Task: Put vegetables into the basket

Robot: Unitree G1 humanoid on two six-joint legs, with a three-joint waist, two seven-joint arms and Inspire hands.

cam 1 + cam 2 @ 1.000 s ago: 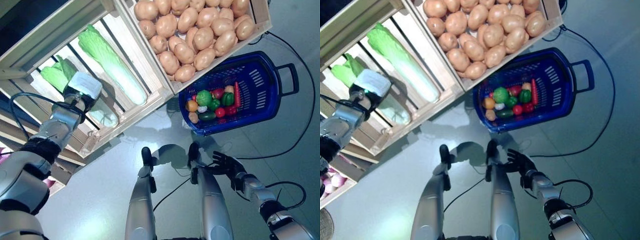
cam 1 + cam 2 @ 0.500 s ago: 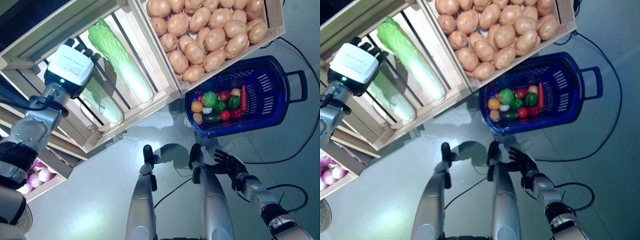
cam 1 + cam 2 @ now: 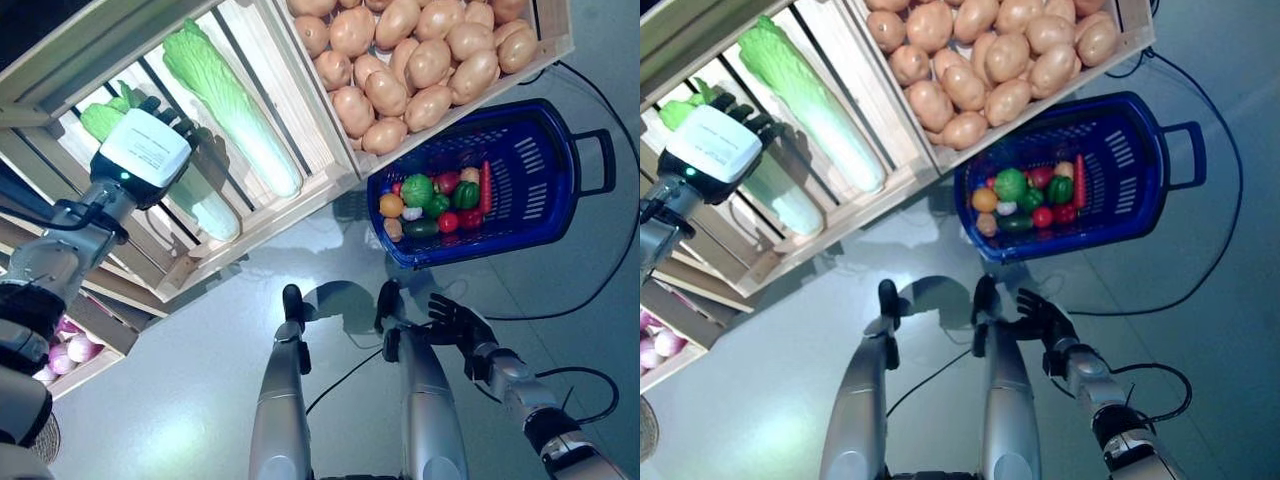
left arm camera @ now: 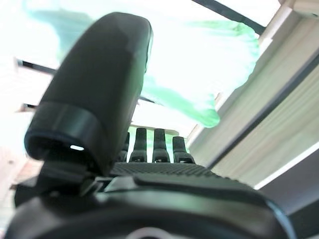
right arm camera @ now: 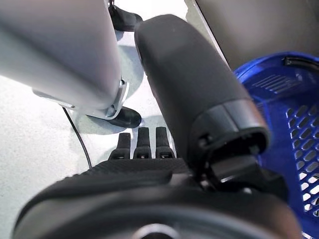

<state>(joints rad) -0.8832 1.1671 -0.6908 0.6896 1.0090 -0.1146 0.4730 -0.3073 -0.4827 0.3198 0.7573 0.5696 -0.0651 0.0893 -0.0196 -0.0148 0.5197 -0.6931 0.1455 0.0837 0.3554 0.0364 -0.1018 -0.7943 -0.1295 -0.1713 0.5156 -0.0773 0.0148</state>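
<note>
Cabbages lie in a slatted wooden crate (image 3: 262,215): one long cabbage (image 3: 228,108) free, another cabbage (image 3: 200,200) partly under the left hand (image 3: 148,148). That hand is over the crate, fingers (image 4: 160,145) straight and open, holding nothing. Right hand (image 3: 455,325) hangs low above the floor, fingers relaxed and empty. Blue basket (image 3: 540,205) on the floor holds small mixed vegetables (image 3: 432,196), just beside the potato crate (image 3: 553,47).
</note>
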